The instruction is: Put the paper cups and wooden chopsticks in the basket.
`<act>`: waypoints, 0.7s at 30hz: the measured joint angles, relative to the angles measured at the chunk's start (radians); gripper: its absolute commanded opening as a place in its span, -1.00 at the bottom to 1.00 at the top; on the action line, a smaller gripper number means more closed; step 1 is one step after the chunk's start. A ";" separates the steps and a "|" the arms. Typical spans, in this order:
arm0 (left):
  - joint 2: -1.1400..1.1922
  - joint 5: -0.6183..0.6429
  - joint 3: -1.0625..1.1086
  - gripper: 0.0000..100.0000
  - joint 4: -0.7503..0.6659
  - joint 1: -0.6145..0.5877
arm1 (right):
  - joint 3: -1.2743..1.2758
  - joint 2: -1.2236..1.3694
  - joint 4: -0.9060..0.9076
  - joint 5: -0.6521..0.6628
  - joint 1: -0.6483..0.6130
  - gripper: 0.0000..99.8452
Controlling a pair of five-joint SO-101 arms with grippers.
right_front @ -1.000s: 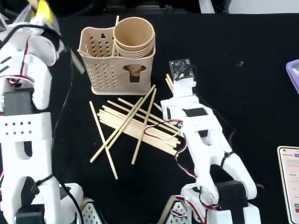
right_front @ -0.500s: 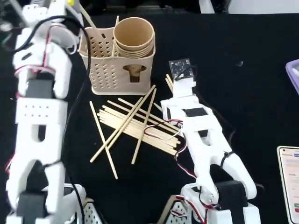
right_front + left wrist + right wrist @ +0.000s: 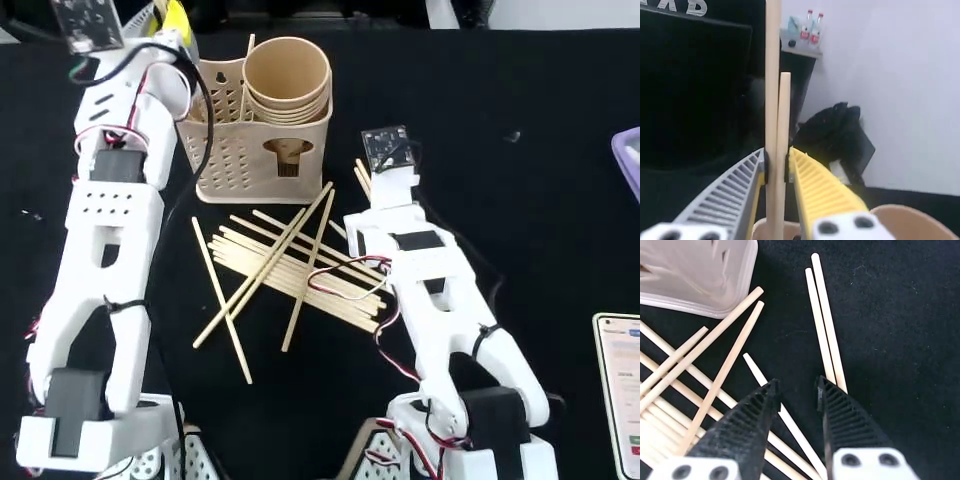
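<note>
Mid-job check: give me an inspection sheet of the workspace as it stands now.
Surface: black table.
Job's things: basket holds stacked paper cups; loose chopsticks piled in front of it; separate pair lies beside the pile.
Clutter: purple object and screen device at the table's right edge.
Grippers: left gripper shut on two chopsticks beside the basket; right gripper open, low over the separate pair.
Cables: red and white wires sag onto the pile; black cable by the left arm.
Surroundings: white wall, black bag.

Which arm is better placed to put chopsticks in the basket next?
Left, probably. The left arm's fingers are shut on two pale wooden chopsticks beside the beige perforated plastic basket; the right arm's fingers are open, empty, low over loose chopsticks on the black table.
</note>
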 measured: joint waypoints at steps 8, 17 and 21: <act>-0.075 -0.015 0.012 -0.69 0.176 0.002 | 0.000 0.000 -0.029 0.000 0.000 -0.76; -0.304 -0.026 -0.008 -0.69 0.491 -0.028 | 0.000 0.000 -0.034 0.000 0.000 -0.75; -0.361 -0.025 0.081 -0.69 0.638 -0.117 | 0.000 -0.006 -0.017 0.000 0.000 -0.75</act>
